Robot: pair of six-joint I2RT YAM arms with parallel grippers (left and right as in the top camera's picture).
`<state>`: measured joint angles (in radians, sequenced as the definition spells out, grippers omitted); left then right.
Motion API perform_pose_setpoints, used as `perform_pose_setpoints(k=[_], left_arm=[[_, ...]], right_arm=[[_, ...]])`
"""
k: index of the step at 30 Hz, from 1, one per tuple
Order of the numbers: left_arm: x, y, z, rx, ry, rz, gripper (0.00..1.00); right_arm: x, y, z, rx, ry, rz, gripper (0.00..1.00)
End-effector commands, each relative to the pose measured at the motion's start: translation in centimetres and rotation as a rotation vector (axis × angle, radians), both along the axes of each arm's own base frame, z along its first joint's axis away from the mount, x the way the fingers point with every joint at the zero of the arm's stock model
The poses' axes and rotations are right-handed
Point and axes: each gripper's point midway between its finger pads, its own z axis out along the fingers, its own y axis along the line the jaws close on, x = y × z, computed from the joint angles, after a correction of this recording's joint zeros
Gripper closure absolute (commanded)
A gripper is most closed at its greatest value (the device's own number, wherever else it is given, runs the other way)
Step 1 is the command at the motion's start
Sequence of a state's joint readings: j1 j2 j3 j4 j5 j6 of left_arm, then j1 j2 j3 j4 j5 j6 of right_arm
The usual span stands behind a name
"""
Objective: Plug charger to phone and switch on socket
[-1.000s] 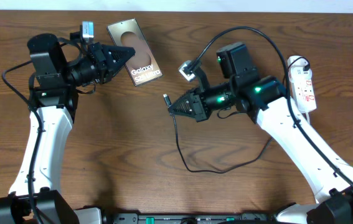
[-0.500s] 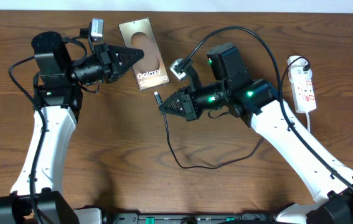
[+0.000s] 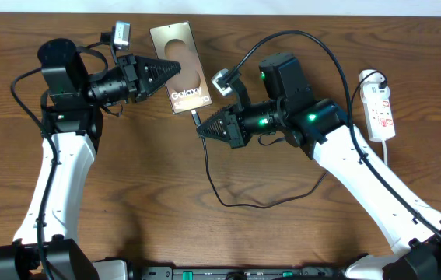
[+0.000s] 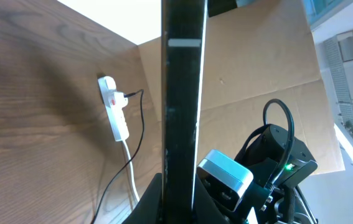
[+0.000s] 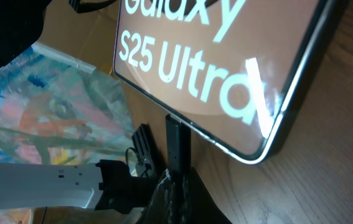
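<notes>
Overhead: left gripper (image 3: pixel 174 68) clamped on phone (image 3: pixel 190 84) edge — right gripper (image 3: pixel 202 130) pinching charger (image 3: pixel 245 206) plug, tip touching phone's bottom edge.

Bright, even light falls from above on the brown wooden table (image 3: pixel 150 179) in the overhead view. It leaves only faint, soft shadows beside the arms, and the picture is sharp throughout. A small green lamp (image 3: pixel 311 117) glows on the right arm, and the flat bronze-screened phone (image 3: pixel 180 70) with its silver edge carries a pale sheen. In the left wrist view the phone stands edge-on close to the lens as a dark, soft strip. The top left and the right margin are washed out to white, while the narrow white power strip (image 4: pixel 114 107) reads fairly crisp. In the right wrist view a white glare streak crosses the screen's lettering near the corner. The small black plug of the thin black charger (image 5: pixel 177 140) is dim and slightly soft.
</notes>
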<state>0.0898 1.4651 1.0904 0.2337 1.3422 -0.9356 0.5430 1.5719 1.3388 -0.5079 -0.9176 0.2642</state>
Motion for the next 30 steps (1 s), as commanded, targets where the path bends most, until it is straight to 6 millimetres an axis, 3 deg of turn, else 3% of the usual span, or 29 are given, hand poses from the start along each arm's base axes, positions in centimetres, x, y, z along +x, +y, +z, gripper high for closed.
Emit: perform_pose_setpoints(k=[1, 30], left_arm=[[-0.65, -0.22, 1.75, 0.002, -0.070, -0.037, 0.93], [-0.52, 0.07, 1.76, 0.028, -0.139, -0.032, 0.93]], right_arm=[[-0.47, 0.10, 0.69, 0.016, 0.002, 0.010, 0.99], [-1.12, 0.24, 1.12, 0.042, 0.018, 0.044, 0.99]])
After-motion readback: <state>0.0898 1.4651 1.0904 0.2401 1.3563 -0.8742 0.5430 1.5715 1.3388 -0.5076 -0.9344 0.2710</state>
